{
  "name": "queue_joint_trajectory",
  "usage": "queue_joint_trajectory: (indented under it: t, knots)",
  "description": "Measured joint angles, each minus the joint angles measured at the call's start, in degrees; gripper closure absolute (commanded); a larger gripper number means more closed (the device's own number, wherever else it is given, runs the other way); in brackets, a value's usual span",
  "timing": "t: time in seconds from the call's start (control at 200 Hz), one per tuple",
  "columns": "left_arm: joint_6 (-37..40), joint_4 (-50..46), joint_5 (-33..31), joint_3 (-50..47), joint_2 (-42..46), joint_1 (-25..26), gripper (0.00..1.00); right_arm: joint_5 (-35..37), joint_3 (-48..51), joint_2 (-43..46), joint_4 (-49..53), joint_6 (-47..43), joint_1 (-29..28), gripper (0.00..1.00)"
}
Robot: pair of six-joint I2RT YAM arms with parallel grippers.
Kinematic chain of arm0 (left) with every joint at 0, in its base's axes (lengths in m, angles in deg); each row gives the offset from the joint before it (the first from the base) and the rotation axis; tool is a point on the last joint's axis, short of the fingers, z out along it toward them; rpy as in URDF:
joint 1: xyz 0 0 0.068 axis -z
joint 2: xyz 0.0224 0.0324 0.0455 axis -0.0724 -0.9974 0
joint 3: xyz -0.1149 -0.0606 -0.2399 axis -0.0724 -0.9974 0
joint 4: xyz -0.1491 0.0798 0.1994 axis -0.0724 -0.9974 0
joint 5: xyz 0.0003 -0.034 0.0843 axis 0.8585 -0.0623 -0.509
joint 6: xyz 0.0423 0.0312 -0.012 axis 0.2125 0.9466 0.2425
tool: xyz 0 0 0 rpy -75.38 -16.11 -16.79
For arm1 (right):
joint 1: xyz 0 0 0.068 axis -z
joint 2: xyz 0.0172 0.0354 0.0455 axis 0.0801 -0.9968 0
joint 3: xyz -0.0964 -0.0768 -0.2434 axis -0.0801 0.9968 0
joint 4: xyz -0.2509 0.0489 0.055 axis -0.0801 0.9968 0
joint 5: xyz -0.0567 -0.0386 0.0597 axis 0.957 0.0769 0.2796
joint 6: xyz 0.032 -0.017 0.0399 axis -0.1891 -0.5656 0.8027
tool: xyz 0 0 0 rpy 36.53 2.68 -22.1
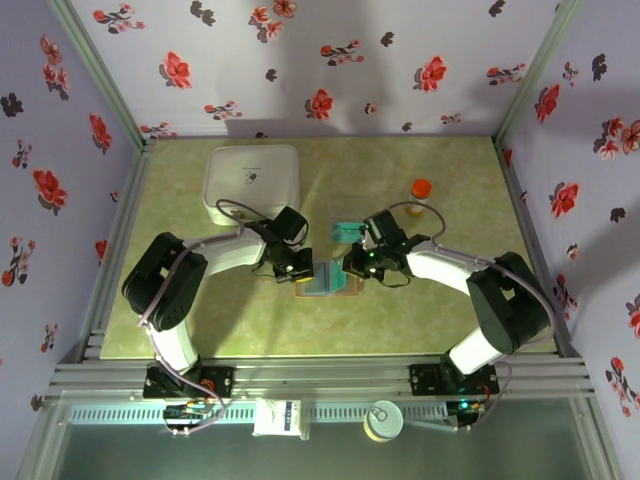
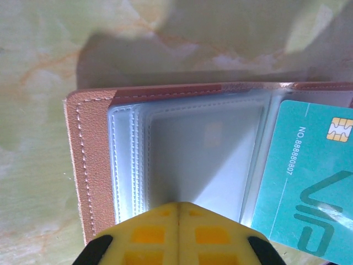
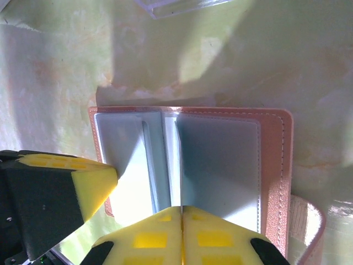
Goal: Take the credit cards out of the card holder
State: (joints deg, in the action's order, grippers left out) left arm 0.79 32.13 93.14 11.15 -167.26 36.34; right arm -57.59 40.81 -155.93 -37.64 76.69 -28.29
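Reddish-brown leather marks the small bifold card holder, which in the top external view lies open on the pale green marbled table, directly between the left gripper and the right gripper. Both grippers are at the holder. Just beyond it lies a flat teal rectangle, apart from the holder. We judge this to be a card already taken out. A white square box stands farther back on the left, well apart.

In the left wrist view the yellow jaws are closed, pad against pad. A clear pocket leaf rises to their seam, so we judge that they pinch this leaf and hold the card holder steady. To the right, a thin teal chip card printed with a number sits tilted in the far pocket, partly out of it.

In the right wrist view the jaws are likewise closed. The edge of a middle leaf runs up to their seam. We cannot tell whether a leaf, a card or nothing lies between the pads. The pockets seen here look grey-blue and show no card face.

Status: the task is partly done. At least the teal chip card remains to be drawn out. Any cards in the other pockets cannot be confirmed.
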Motion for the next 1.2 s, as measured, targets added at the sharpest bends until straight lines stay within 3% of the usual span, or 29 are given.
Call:
queue_joint_trajectory:
  t: [0.255,0.525,0.805,1.2]
  knots:
    - [-0.02,0.37,0.66,0.0,0.33,-1.27,1.0,0.94,-4.33,0.59,5.33,-3.58,0.0,0.94]
    - [0.0,0.39,0.7,0.0,3.54,-2.78,0.99,4.11,-12.57,0.68,13.84,-14.67,0.0,0.96]
    - [-0.02,0.85,0.68,-2.58,7.56,-4.96,0.98,9.53,-21.46,-0.37,22.86,-37.51,0.02,1.0]
    - [0.0,0.81,0.66,-5.07,9.73,-6.01,0.98,16.31,-39.76,-10.32,37.38,-72.78,0.07,1.0]
